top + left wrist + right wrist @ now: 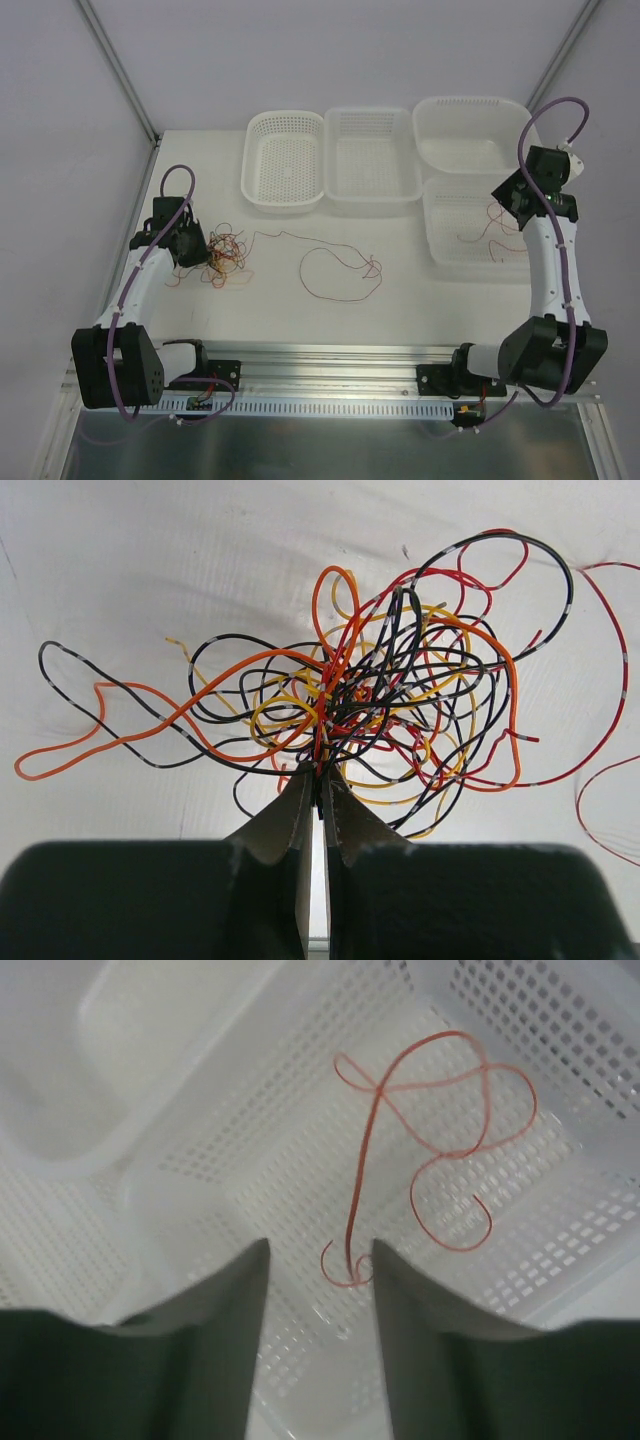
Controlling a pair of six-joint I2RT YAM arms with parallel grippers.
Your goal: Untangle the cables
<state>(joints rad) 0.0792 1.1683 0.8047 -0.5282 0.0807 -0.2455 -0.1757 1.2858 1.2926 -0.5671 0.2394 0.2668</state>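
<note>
A knotted clump of thin orange, red, black and yellow cables (224, 258) lies on the table at the left; it fills the left wrist view (370, 695). My left gripper (200, 252) (320, 772) is shut on strands at the clump's near edge. A loose dark red cable (335, 268) squiggles over the table's middle. Another red cable (492, 232) (420, 1150) lies in the near right basket (470, 255). My right gripper (512, 205) (320, 1250) is open above that basket, the cable's end between its fingers.
Three more white baskets stand along the back: a left one (285, 160), a middle one (370, 155) and a far right one (470, 130). A metal rail (330, 365) runs along the near edge.
</note>
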